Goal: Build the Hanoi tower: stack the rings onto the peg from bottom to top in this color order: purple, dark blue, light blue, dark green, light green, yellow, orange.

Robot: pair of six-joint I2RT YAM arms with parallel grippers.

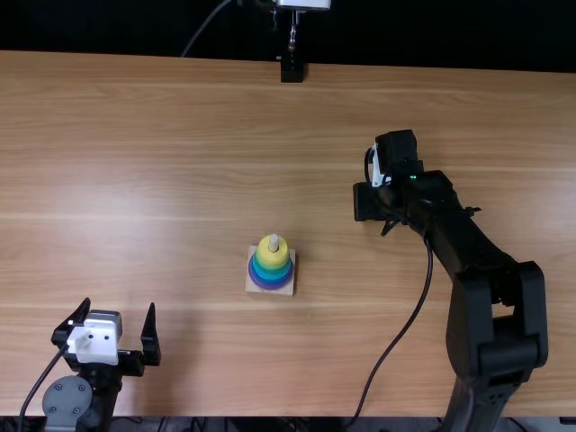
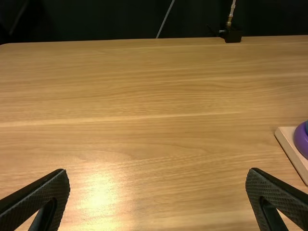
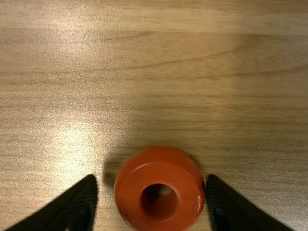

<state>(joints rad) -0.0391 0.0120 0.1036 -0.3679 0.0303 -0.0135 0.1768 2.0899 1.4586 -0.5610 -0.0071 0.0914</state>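
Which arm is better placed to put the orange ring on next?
Probably the right: the right gripper straddles the orange ring, while the left gripper stands open, well away from it.

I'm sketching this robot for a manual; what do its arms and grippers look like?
The left arm and right arm are black, with white panels and dark cables. The left gripper has black, textured, tapered fingers; the right gripper has black ones too.

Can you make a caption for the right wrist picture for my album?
Orange ring between the two black fingers of the right gripper, wooden table behind.
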